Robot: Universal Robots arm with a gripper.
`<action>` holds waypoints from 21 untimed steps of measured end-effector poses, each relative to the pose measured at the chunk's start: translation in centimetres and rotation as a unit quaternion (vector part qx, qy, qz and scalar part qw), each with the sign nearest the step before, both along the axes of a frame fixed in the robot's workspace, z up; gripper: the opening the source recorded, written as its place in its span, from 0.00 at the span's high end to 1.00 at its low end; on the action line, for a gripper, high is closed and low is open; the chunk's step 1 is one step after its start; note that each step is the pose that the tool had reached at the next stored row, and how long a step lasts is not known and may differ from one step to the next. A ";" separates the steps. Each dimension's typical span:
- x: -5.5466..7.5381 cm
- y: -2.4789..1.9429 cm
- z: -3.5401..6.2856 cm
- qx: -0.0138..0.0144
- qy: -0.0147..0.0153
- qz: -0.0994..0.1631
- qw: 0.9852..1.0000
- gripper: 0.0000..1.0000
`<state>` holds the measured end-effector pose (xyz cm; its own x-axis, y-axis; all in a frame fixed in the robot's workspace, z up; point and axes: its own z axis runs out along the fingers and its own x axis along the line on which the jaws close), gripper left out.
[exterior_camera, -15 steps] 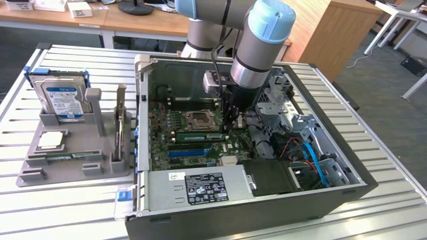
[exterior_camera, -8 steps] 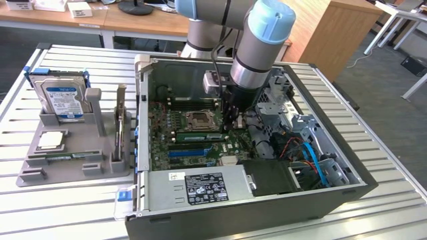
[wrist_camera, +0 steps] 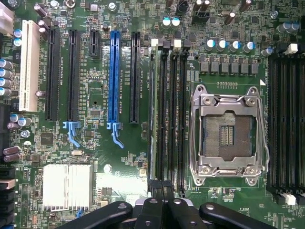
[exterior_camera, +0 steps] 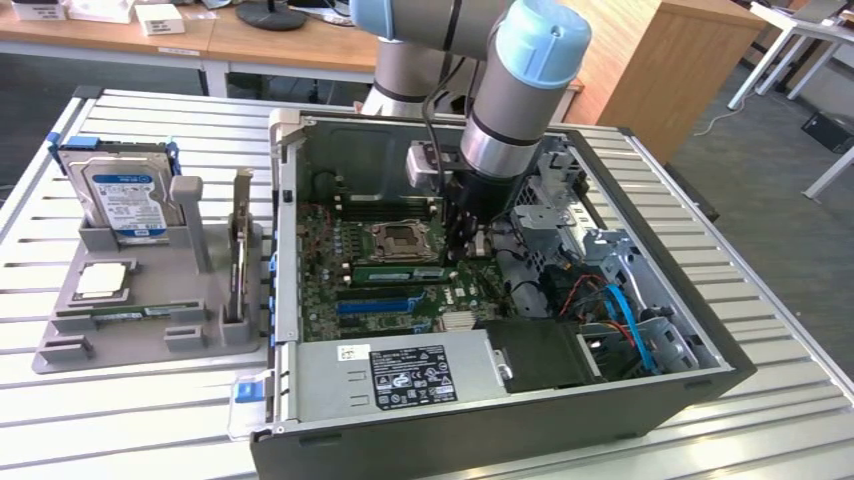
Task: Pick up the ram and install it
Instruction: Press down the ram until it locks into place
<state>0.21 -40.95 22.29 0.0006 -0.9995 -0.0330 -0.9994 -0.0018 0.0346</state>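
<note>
A ram stick, thin and green, stands on edge in the memory slot nearest the expansion slots, beside the CPU socket. The exterior view shows it as a green strip on the motherboard inside the open computer case. My gripper is shut, with its black fingertips together just over one end of that slot bank and nothing visible between them. In the exterior view the gripper reaches down into the case beside the socket. Another ram stick lies in the grey holder tray at the exterior view's left.
The tray also carries a blue-labelled hard drive, an upright expansion card and a square chip. Inside the case are the power supply, drive cage and cables. A blue expansion slot and the CPU socket flank the memory slots.
</note>
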 end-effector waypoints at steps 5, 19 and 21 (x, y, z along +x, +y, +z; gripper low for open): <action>0.0 0.00 1.12 0.000 0.000 0.000 1.000 0.89; -0.3 -0.01 1.87 0.000 0.000 0.000 1.000 0.89; -0.7 -0.01 1.88 0.000 -0.001 0.000 1.000 0.89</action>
<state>-0.54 -40.96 24.17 0.0009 -0.9995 -0.0324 -0.9995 -0.0020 0.0329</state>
